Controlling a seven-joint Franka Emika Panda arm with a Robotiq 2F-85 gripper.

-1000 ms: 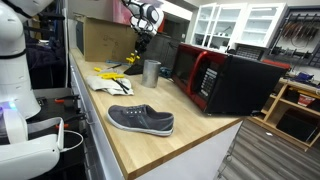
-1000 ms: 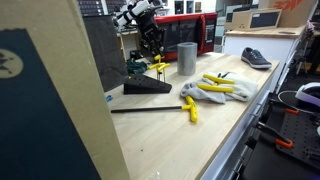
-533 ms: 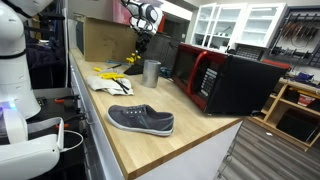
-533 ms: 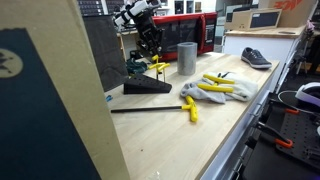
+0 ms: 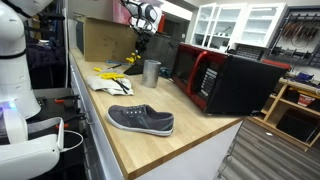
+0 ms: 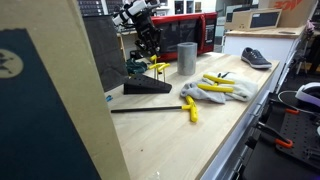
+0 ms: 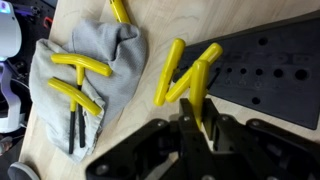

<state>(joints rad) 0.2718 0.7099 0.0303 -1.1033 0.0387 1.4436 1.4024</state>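
Note:
My gripper (image 7: 200, 118) is shut on a yellow-handled wrench (image 7: 197, 85), whose handle stands up between the two black fingers. It hangs just over the near edge of a black tool holder (image 7: 270, 70) drilled with holes. Two more yellow handles (image 7: 170, 75) stand just below the held one. In both exterior views the gripper (image 6: 152, 50) (image 5: 137, 47) points down over the black wedge-shaped holder (image 6: 148, 87), with the yellow wrench (image 6: 158, 67) below it.
A grey cloth (image 7: 90, 55) (image 6: 210, 92) carries several yellow-handled wrenches (image 7: 80, 65). Another wrench (image 6: 190, 108) lies on the wooden bench. A metal cup (image 5: 151, 72) stands nearby, then a red-and-black microwave (image 5: 225, 80), a grey shoe (image 5: 141, 120) and a cardboard box (image 5: 105, 38).

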